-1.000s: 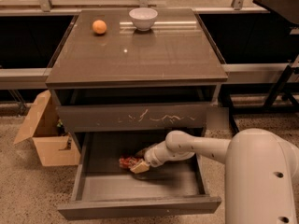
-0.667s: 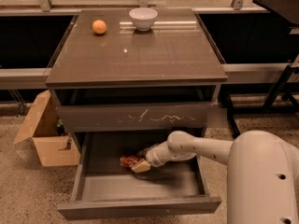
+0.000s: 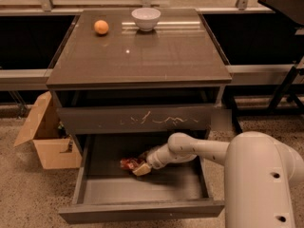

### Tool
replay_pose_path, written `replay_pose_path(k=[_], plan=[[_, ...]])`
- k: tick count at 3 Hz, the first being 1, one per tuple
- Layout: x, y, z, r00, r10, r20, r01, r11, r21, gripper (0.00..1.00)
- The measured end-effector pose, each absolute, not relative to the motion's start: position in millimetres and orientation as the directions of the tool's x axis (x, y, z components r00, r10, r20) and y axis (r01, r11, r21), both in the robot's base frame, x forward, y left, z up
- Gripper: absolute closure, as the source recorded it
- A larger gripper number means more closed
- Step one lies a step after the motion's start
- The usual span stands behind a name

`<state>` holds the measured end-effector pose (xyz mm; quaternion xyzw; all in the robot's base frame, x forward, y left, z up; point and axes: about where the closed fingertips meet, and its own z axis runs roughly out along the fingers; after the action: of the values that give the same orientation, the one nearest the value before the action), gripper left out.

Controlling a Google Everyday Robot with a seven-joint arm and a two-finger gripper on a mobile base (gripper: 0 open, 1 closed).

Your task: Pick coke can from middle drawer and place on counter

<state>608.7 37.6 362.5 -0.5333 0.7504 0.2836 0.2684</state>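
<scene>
1. We see the middle drawer (image 3: 142, 190) standing open toward the near side, with its grey floor in plain view and its plain front panel nearest to us.
2. The coke can (image 3: 127, 163) is inside this drawer, on the floor in the far half and a little left of the middle. It seems to lie on its side, with its length running left to right.
3. Our gripper (image 3: 142, 169) is down in the drawer at the right end of the can, touching it. Its pale tip points left and slightly down.
4. The gripper is closed on the can, and the two overlap where they meet.
5. The arm (image 3: 199, 148) reaches in from the right and bends at a rounded joint just below the scratched drawer front (image 3: 137, 119), which is closed above the open drawer.
6. The robot's body (image 3: 263, 179), large and pale, fills the near right corner.
7. The counter (image 3: 152, 56) is glossy and reflective. An orange (image 3: 101, 27) sits at its far left, and a white bowl (image 3: 146, 18) stands upright to the orange's right, at the far edge.
8. A cardboard box (image 3: 47, 146) sits on the speckled floor (image 3: 28, 198) just left of the cabinet, with one flap raised.
</scene>
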Motion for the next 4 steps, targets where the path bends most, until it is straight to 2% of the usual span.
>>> replay_pose_path(k=[4], plan=[[618.3, 45.2, 362.2, -0.287, -0.648, -0.706, -0.953, 0.27, 0.139, 1.0]])
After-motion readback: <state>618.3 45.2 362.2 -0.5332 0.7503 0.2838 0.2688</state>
